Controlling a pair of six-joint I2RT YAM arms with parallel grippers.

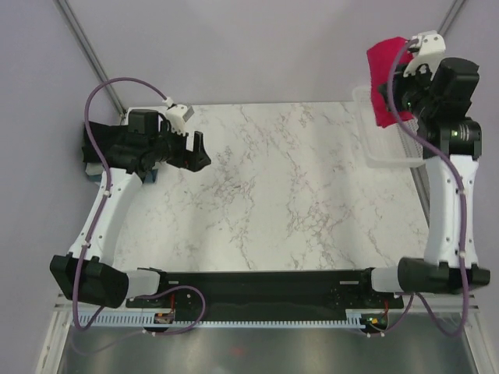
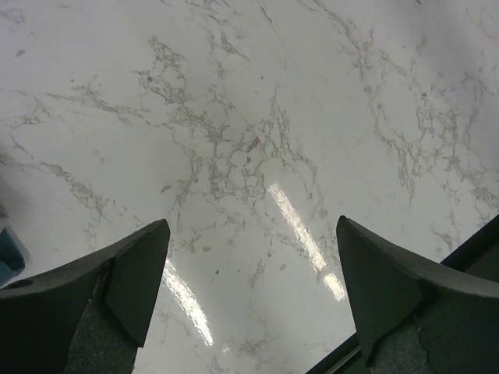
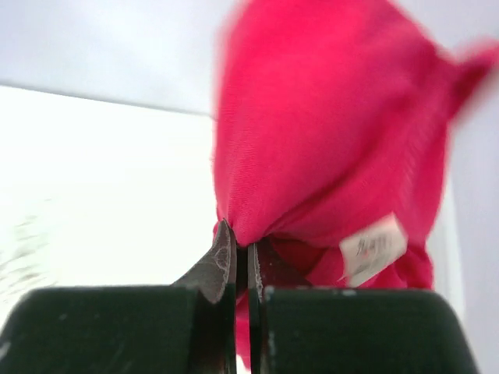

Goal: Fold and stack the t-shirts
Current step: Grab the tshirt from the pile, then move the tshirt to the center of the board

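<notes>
Right wrist view is showing right gripper clamping the crimson t-shirt, dangling upper right of the top view; soft, light, probably best regripped at 1 shoulder; left gripper is hovering agape.

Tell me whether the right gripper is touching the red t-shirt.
Touching. The right wrist view shows the right gripper closed, with a fold of the red t-shirt pinched between its fingertips.

White marble table with mesh basket
</notes>
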